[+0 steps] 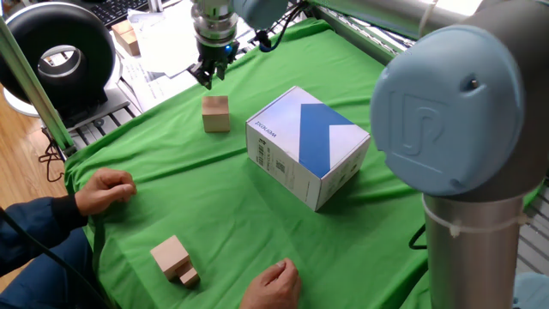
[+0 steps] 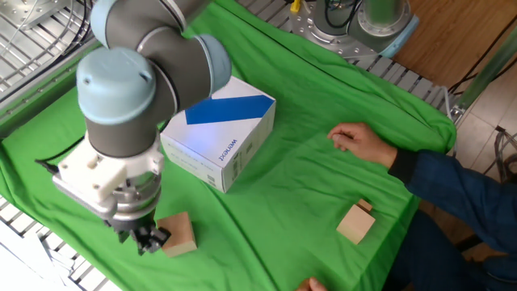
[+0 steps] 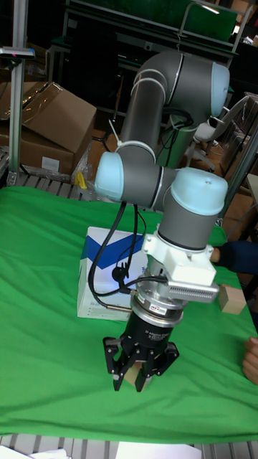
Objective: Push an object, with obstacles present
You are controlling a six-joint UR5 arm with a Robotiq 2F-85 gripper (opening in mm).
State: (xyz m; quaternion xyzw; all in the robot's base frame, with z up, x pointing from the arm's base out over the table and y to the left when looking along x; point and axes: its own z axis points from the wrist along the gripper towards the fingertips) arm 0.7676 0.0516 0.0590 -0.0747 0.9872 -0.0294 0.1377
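Note:
The object, a small tan wooden cube (image 1: 215,112), rests on the green cloth left of the obstacle, a large white box with a blue diagonal band (image 1: 307,144). My gripper (image 1: 208,77) hangs just beyond the cube toward the cloth's far-left edge, fingers half open with nothing held. In the other fixed view the gripper (image 2: 145,241) sits low, close beside the cube (image 2: 178,233), in front of the box (image 2: 218,129). I cannot tell whether they touch. In the tall fixed view the gripper (image 3: 140,373) mostly hides the cube.
A person's two hands (image 1: 107,190) (image 1: 270,283) rest on the cloth near its front edge. A tan block with a tinier block (image 1: 174,257) lies between them. A black round device (image 1: 60,51) and papers stand beyond the cloth's left edge.

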